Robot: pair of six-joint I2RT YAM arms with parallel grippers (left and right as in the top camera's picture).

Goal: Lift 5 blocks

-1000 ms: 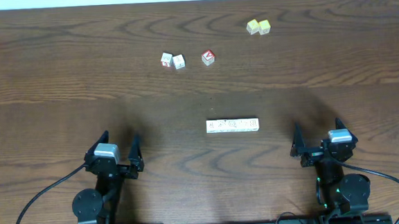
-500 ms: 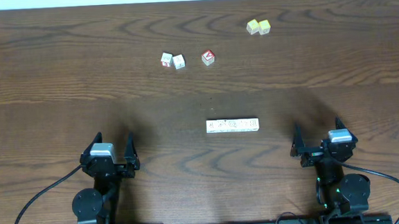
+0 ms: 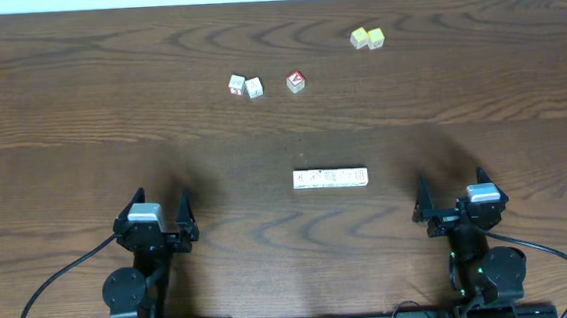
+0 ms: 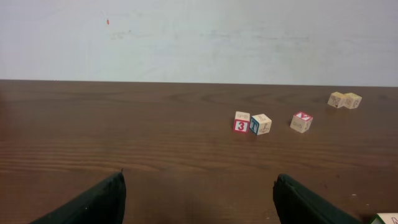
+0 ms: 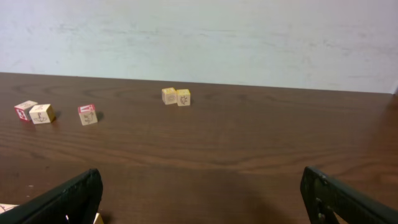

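A straight row of several whitish picture blocks (image 3: 331, 179) lies side by side in the middle of the table, between the two arms. My left gripper (image 3: 158, 202) rests open at the near left, well left of the row. Its wrist view shows its tips (image 4: 199, 182) wide apart over bare wood, with one end of the row (image 4: 389, 218) at the lower right corner. My right gripper (image 3: 451, 180) is open at the near right, to the right of the row. In its wrist view the gripper (image 5: 199, 177) holds nothing, and a block corner (image 5: 97, 219) peeks out by its left finger.
Two loose whitish cubes (image 3: 238, 84) (image 3: 254, 87) touch each other at the far left-centre. A cube with a red-and-white top (image 3: 295, 80) sits just right of them. Two pale yellow cubes (image 3: 367, 37) stand together further back right. A white wall (image 4: 199, 37) runs behind the far table edge.
The left gripper shifted slightly to the left about a second ago and has held still since. The right arm and all the blocks have not moved.
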